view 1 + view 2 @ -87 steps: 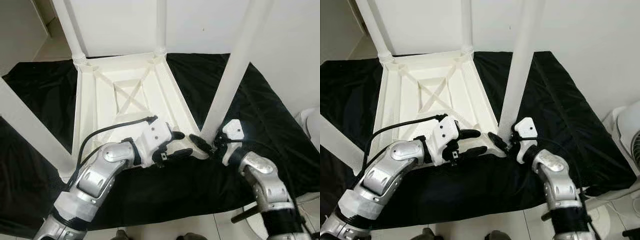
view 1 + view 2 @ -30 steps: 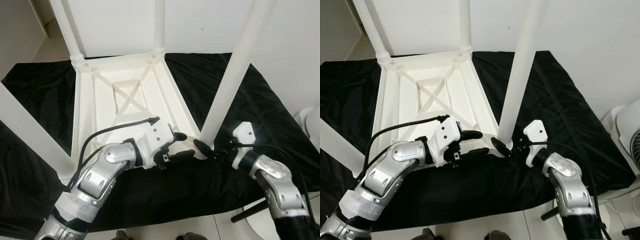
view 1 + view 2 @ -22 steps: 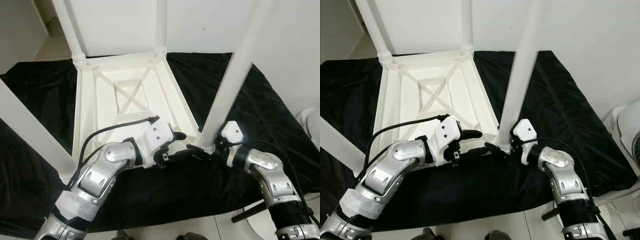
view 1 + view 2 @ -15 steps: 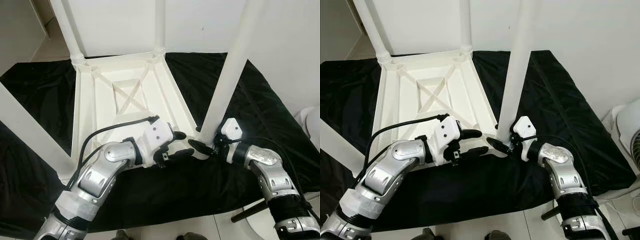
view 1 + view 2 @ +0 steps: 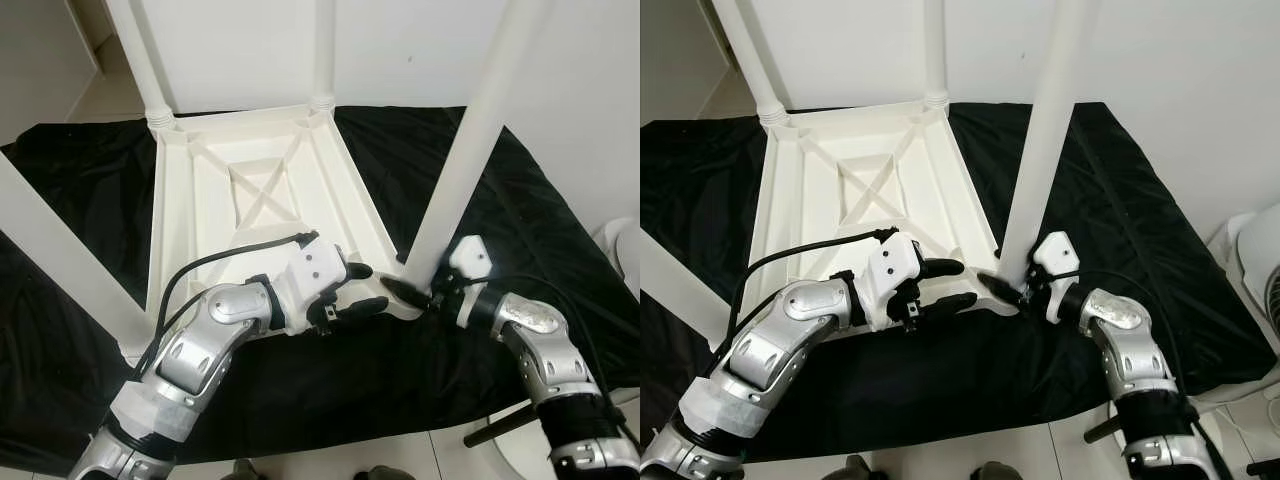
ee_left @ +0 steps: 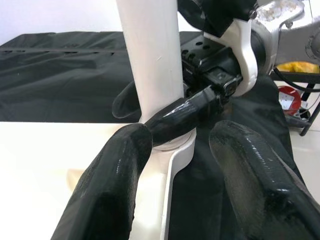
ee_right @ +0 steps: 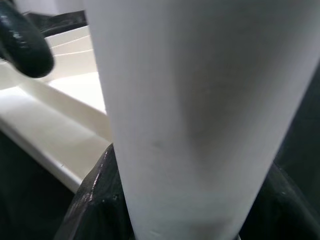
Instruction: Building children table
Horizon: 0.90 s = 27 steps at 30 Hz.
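**Right tool clamped on the near-right leg**

Your upturned white table [image 5: 250, 200] lies on the black cloth [image 5: 480, 200]. Your right tool [image 5: 415, 292] grips the near-right leg [image 5: 465, 165] at its base. Your left tool [image 5: 365, 288] rests spread, holding nothing, on the frame's near-right corner.

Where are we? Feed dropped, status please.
Right end effector clamped round base of near-right leg. Left end effector open, straddling tabletop rim. Table upside down on black cloth. Nothing in the way.

White plastic children's table [image 5: 250, 200] lies upside down at frame centre, its legs apparently all fitted, pointing up.
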Available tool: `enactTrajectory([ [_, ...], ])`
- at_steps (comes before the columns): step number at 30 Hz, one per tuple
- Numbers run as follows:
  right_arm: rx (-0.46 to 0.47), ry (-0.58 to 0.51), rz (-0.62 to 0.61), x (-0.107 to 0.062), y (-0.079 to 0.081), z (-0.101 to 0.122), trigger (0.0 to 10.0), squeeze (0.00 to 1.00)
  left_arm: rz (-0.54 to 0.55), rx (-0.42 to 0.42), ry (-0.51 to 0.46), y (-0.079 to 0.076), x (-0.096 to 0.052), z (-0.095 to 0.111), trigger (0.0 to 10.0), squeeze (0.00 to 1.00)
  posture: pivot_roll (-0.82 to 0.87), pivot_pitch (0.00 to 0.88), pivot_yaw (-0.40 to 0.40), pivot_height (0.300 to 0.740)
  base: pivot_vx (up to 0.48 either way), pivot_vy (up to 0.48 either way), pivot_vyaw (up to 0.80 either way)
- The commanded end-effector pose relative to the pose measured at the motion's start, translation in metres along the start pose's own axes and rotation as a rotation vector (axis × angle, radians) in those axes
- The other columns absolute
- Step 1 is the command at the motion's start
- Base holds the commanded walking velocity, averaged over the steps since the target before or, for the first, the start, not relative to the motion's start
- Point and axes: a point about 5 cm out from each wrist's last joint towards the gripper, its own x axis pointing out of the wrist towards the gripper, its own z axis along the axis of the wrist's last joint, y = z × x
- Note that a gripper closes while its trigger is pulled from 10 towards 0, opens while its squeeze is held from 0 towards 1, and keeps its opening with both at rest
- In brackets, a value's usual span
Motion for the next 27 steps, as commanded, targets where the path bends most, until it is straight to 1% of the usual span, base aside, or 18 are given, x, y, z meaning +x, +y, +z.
enactTrajectory([
  [1, 0.044, 0.01, -0.072, -0.001, 0.002, -0.004, 10.0, 0.0, -0.005, 0.003, -0.003, 0.002, 0.0, 0.001, 10.0, 0.0, -0.15, 0.05, 0.047, 0.74, 0.0, 0.0, 0.0],
  [2, 0.044, 0.012, -0.122, 0.0, 0.002, -0.004, 10.0, 0.0, -0.006, 0.003, -0.004, 0.002, 0.0, 0.001, 10.0, 0.0, -0.15, 0.05, 0.047, 0.74, 0.0, 0.0, 0.0],
  [4, 0.044, 0.012, -0.122, 0.0, 0.002, -0.004, 10.0, 0.0, -0.006, 0.003, -0.004, 0.002, 0.0, 0.001, 10.0, 0.0, -0.15, 0.05, 0.047, 0.74, 0.0, 0.0, 0.0],
  [5, 0.041, 0.007, -0.167, 0.001, 0.004, -0.003, 10.0, 0.0, -0.006, 0.003, -0.005, 0.002, 0.0, 0.001, 10.0, 0.0, -0.15, 0.053, 0.046, 0.74, 0.0, 0.0, 0.0],
  [6, 0.053, 0.0, -0.244, 0.003, 0.009, -0.002, 10.0, 0.0, -0.008, 0.001, -0.005, 0.001, 0.0, 0.001, 10.0, 0.0, -0.15, 0.054, 0.045, 0.74, 0.0, 0.0, 0.0],
  [7, 0.053, 0.0, -0.244, 0.003, 0.009, -0.002, 10.0, 0.0, -0.008, 0.001, -0.005, 0.001, 0.0, 0.001, 10.0, 0.0, -0.15, 0.054, 0.045, 0.74, 0.0, 0.0, 0.0],
  [8, 0.091, 0.004, -0.353, 0.006, 0.015, -0.003, 10.0, 0.0, -0.009, 0.0, -0.005, 0.001, 0.001, 0.0, 10.0, 0.0, -0.15, 0.055, 0.042, 0.74, 0.0, 0.0, 0.0],
  [9, 0.091, 0.004, -0.353, 0.006, 0.015, -0.003, 10.0, 0.0, -0.009, 0.0, -0.005, 0.001, 0.001, 0.0, 10.0, 0.0, -0.15, 0.055, 0.042, 0.74, 0.0, 0.0, 0.0],
  [11, 0.156, 0.021, -0.524, 0.008, 0.021, -0.005, 10.0, 0.0, -0.01, -0.003, -0.005, 0.0, 0.001, 0.0, 10.0, 0.0, -0.15, 0.055, 0.042, 0.74, 0.0, 0.0, 0.0],
  [12, 0.156, 0.021, -0.524, 0.008, 0.021, -0.005, 10.0, 0.0, -0.01, -0.003, -0.005, 0.0, 0.001, 0.0, 10.0, 0.0, -0.15, 0.055, 0.042, 0.74, 0.0, 0.0, 0.0],
  [13, 0.178, 0.027, -0.611, 0.009, 0.025, -0.006, 10.0, 0.0, -0.009, -0.003, -0.004, 0.0, 0.0, 0.0, 10.0, 0.0, -0.15, 0.056, 0.035, 0.74, 0.0, 0.0, 0.0],
  [14, 0.178, 0.027, -0.611, 0.009, 0.025, -0.006, 10.0, 0.0, -0.009, -0.003, -0.004, 0.0, 0.0, 0.0, 10.0, 0.0, -0.15, 0.056, 0.035, 0.74, 0.0, 0.0, 0.0],
  [16, 0.213, 0.039, -0.731, 0.015, 0.039, -0.008, 10.0, 0.0, -0.008, -0.005, -0.003, -0.001, 0.0, -0.001, 10.0, 0.0, -0.14, 0.053, 0.032, 0.74, 0.0, 0.0, 0.0],
  [17, 0.225, 0.036, -0.742, 0.02, 0.047, -0.007, 10.0, 0.0, -0.008, -0.005, -0.002, -0.002, 0.0, -0.001, 10.0, 0.0, -0.14, 0.052, 0.03, 0.74, 0.0, 0.0, 0.0],
  [19, 0.225, 0.036, -0.742, 0.02, 0.047, -0.007, 10.0, 0.0, -0.008, -0.005, -0.002, -0.002, 0.0, -0.001, 10.0, 0.0, -0.14, 0.052, 0.03, 0.74, 0.0, 0.0, 0.0],
  [21, 0.227, 0.031, -0.732, 0.026, 0.056, -0.004, 10.0, 0.0, -0.008, -0.005, -0.001, -0.002, -0.001, -0.001, 10.0, 0.0, -0.14, 0.05, 0.03, 0.74, 0.0, 0.0, 0.0],
  [23, 0.217, 0.016, -0.696, 0.028, 0.057, -0.001, 10.0, 0.0, -0.008, -0.006, -0.001, -0.002, -0.001, -0.001, 10.0, 0.0, -0.14, 0.05, 0.03, 0.74, 0.0, 0.0, 0.0],
  [27, 0.226, 0.004, -0.663, 0.028, 0.059, 0.0, 10.0, 0.0, -0.012, -0.005, -0.001, -0.003, -0.001, -0.001, 10.0, 0.0, -0.14, 0.044, 0.031, 0.74, 0.0, 0.0, 0.0],
])
